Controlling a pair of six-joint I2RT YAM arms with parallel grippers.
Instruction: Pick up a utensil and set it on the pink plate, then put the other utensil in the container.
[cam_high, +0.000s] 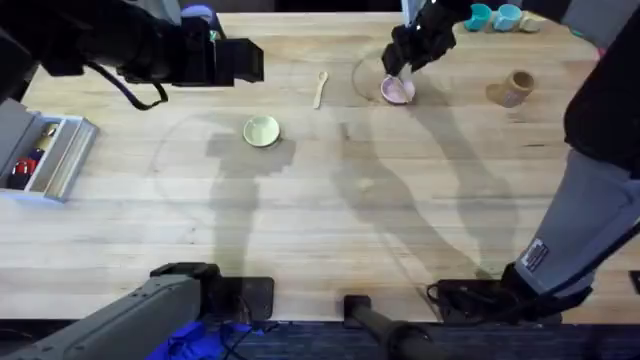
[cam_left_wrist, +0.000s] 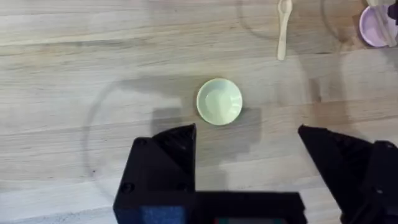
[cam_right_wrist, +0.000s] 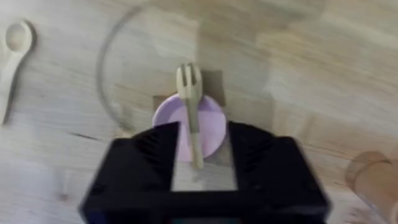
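- Right gripper (cam_right_wrist: 200, 158) hung directly over the pink plate (cam_right_wrist: 214, 118), fingers spread, pinching nothing that I could make out.
- The fork (cam_right_wrist: 191, 112) lay between those open fingers, handle across the plate and tines poking past the rim (wrist view suggested it was resting on the plate; contact with the fingers not clear).
- So step one looked about done: fork on plate, release seemingly made, gripper not yet pulled clear.
- In the overhead view the right gripper (cam_high: 400, 72) covered only the upper edge of the pink plate (cam_high: 398, 93), at about 1 o'clock from desk centre.
- The spoon (cam_high: 320, 88) lay flat on the desk (cam_high: 320, 230), just beside the plate on its 9 o'clock side, untouched by either gripper.
- The container (cam_high: 512, 88) sat near the plate at its 3 o'clock, apparently tipped on its side; spoon not in it.
- Step two entirely left: grab spoon, carry it past the plate, drop it in the container.
- Left gripper (cam_left_wrist: 245, 162) hovered with fingers wide apart, holding nothing, over the yellow-green dish (cam_left_wrist: 219, 101) (not a task item), at roughly 10 o'clock from desk centre.
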